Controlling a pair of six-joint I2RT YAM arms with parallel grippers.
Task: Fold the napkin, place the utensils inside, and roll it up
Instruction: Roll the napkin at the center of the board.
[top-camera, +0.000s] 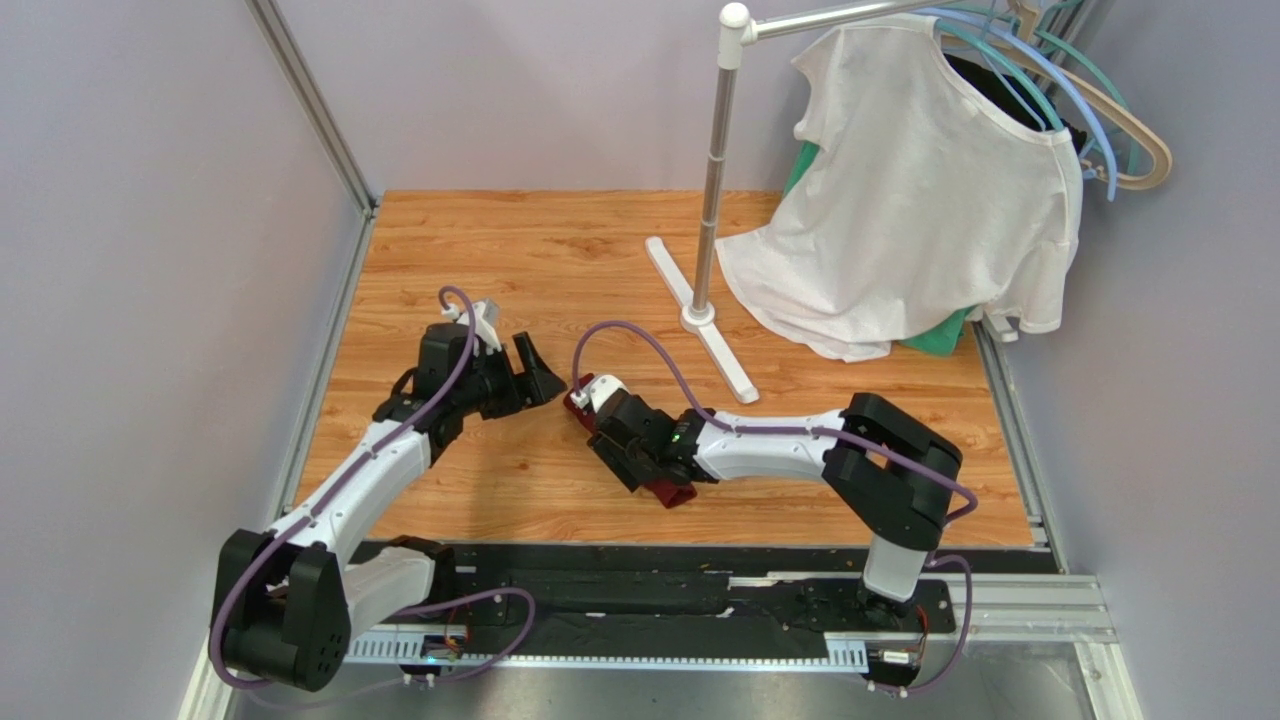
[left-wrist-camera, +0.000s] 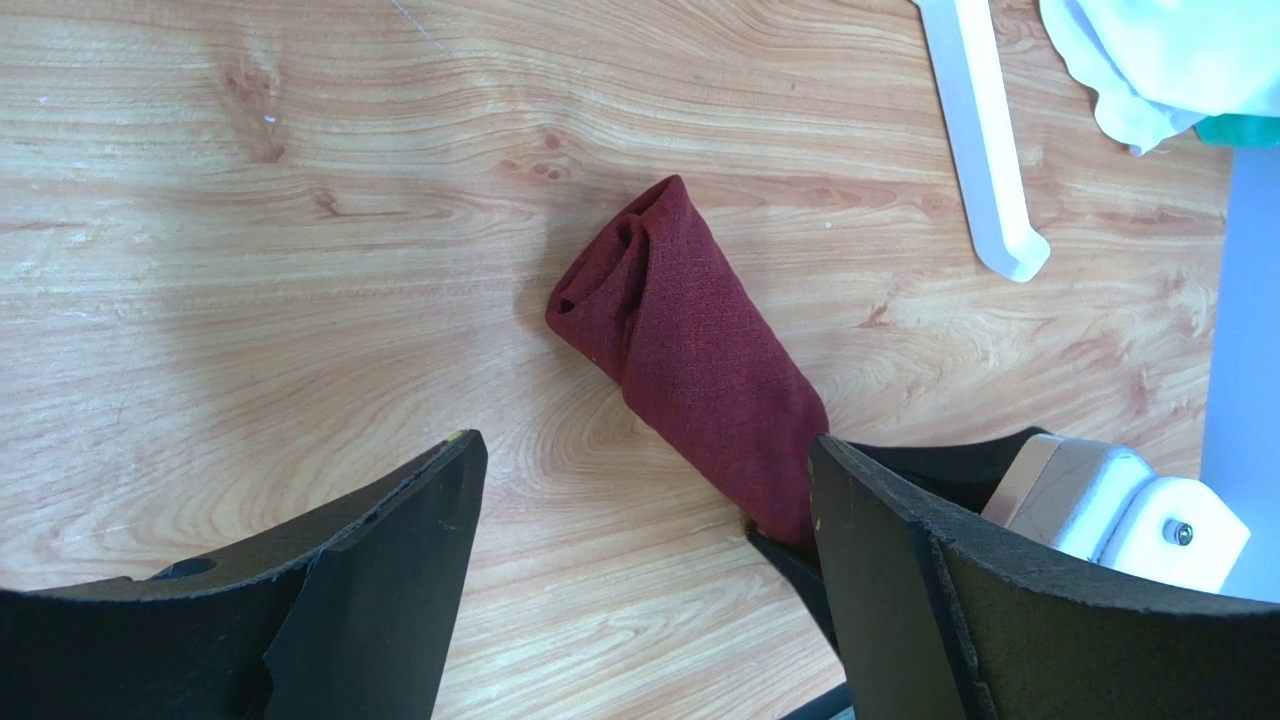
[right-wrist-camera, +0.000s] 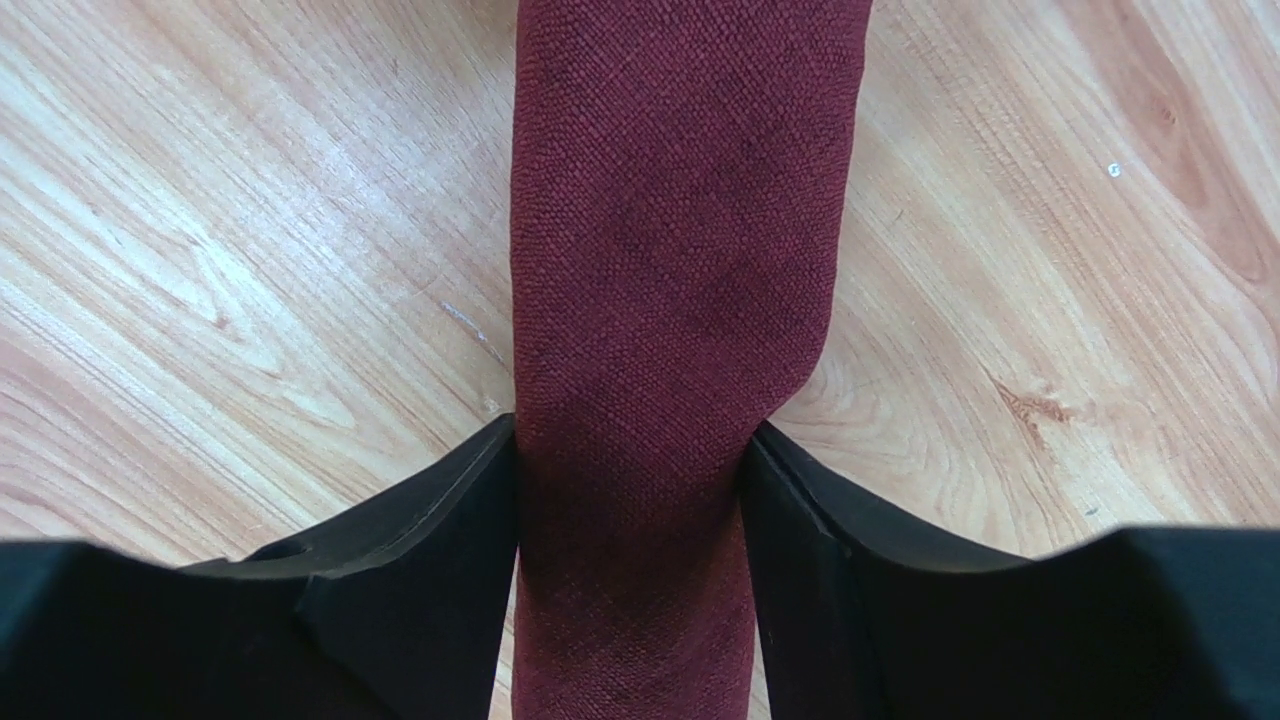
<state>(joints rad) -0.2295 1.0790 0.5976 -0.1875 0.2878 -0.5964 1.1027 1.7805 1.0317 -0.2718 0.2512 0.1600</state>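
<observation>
The napkin (right-wrist-camera: 676, 225) is a dark maroon cloth rolled into a tight tube, lying on the wooden table (top-camera: 496, 255). My right gripper (right-wrist-camera: 631, 435) is shut on the roll, with one finger pressed against each side. In the top view the right gripper (top-camera: 639, 450) covers most of the roll, and only the ends of the napkin (top-camera: 576, 398) show. My left gripper (left-wrist-camera: 646, 441) is open and empty, just short of the free end of the napkin (left-wrist-camera: 691, 353). From above, the left gripper (top-camera: 538, 375) sits left of the roll. No utensils show.
A white T-shirt (top-camera: 917, 195) hangs on a rack with several hangers at the back right, over a green cloth (top-camera: 939, 333). The rack's pole and white base foot (top-camera: 706, 323) stand just behind the roll; the foot also shows in the left wrist view (left-wrist-camera: 984, 135). Grey walls enclose the table.
</observation>
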